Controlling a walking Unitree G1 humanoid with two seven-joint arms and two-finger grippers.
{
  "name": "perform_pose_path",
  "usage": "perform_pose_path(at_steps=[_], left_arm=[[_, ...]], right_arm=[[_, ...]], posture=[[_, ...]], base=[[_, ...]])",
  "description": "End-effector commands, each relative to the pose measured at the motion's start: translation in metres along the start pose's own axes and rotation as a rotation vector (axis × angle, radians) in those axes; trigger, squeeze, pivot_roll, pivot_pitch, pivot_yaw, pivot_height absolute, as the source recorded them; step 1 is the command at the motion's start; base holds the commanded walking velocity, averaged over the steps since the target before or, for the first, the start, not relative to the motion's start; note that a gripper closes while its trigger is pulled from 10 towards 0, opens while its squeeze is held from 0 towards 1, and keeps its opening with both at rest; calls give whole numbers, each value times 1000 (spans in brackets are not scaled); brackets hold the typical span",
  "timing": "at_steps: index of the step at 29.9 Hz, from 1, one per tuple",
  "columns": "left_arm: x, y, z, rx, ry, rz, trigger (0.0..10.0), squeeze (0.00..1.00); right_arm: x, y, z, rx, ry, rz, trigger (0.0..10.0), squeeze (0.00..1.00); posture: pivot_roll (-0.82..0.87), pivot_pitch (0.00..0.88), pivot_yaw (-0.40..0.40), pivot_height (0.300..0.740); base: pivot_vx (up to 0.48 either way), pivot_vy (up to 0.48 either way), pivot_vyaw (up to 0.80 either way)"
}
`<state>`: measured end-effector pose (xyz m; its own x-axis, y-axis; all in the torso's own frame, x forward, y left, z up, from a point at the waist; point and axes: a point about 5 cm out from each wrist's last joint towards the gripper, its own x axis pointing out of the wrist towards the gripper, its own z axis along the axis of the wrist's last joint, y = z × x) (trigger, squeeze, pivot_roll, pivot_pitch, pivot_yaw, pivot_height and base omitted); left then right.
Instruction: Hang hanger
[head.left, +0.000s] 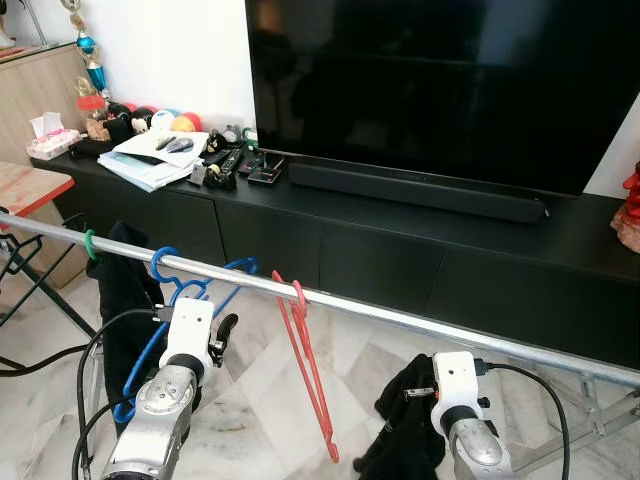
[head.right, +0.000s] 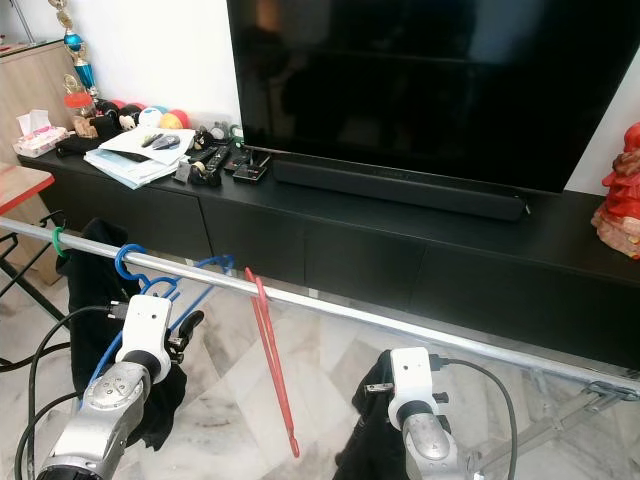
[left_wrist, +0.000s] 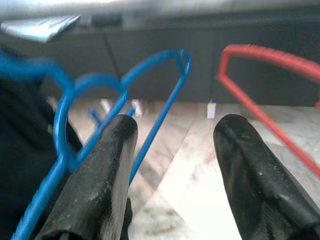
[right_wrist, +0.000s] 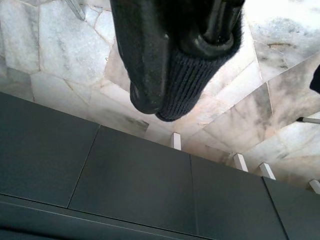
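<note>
A silver rail (head.left: 420, 322) slants across in front of me. A red hanger (head.left: 310, 370) hangs from it by its hook. To its left hang a blue hanger (head.left: 170, 275), then a green hook (head.left: 89, 243) carrying a black garment (head.left: 125, 285). My left gripper (left_wrist: 172, 135) is open just below the rail, between the blue hanger (left_wrist: 150, 105) and the red hanger (left_wrist: 260, 90); a blue wire runs beside one finger (left_wrist: 107, 160). My right gripper (right_wrist: 172, 85) is low under the rail, shut on a dark knit garment (head.left: 405, 425) that hides one fingertip.
A black TV console (head.left: 400, 260) with a big TV (head.left: 440, 80) and a soundbar (head.left: 420, 190) stands behind the rail. Papers, remotes and toys (head.left: 165, 150) crowd its left end. A red-topped table (head.left: 25, 190) is at the left. Cables (head.left: 100, 350) trail from both arms over the marble floor.
</note>
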<state>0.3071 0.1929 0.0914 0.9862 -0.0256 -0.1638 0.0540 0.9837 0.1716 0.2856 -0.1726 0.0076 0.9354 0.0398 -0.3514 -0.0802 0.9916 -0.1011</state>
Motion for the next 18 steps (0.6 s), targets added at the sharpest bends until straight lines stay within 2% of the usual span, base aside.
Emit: perform_pose_path(at_steps=[1, 6, 9, 11, 12, 15, 18], left_arm=[[-2, 5, 7, 14, -16, -16, 10000, 0], [-6, 13, 15, 34, -38, -4, 10000, 0], [-7, 23, 19, 55, -48, 36, 10000, 0], [-7, 38, 18, 83, -32, 99, 10000, 0], [-7, 38, 18, 83, -32, 99, 10000, 0], [-7, 51, 13, 107, 13, 139, 10000, 0], [-6, 55, 10, 114, 45, 136, 10000, 0]], right_arm=[[1, 2, 2, 9, -13, -1, 10000, 0], [0, 2, 1, 10, -13, -2, 10000, 0], [0, 2, 1, 10, -11, -4, 10000, 0], [1, 2, 1, 10, -10, -4, 10000, 0], [1, 2, 1, 10, -10, -4, 10000, 0], [1, 3, 2, 10, -10, -4, 10000, 0], [1, 2, 2, 9, -8, -7, 10000, 0]], posture=[[25, 2, 35, 740], [24, 0, 38, 740], [29, 0, 37, 740], [33, 5, 35, 740], [33, 5, 35, 740], [32, 9, 35, 740], [31, 13, 36, 740]], base=[[0, 0, 0], [0, 0, 0], [0, 0, 0], [0, 0, 0], [0, 0, 0], [0, 0, 0], [0, 0, 0]])
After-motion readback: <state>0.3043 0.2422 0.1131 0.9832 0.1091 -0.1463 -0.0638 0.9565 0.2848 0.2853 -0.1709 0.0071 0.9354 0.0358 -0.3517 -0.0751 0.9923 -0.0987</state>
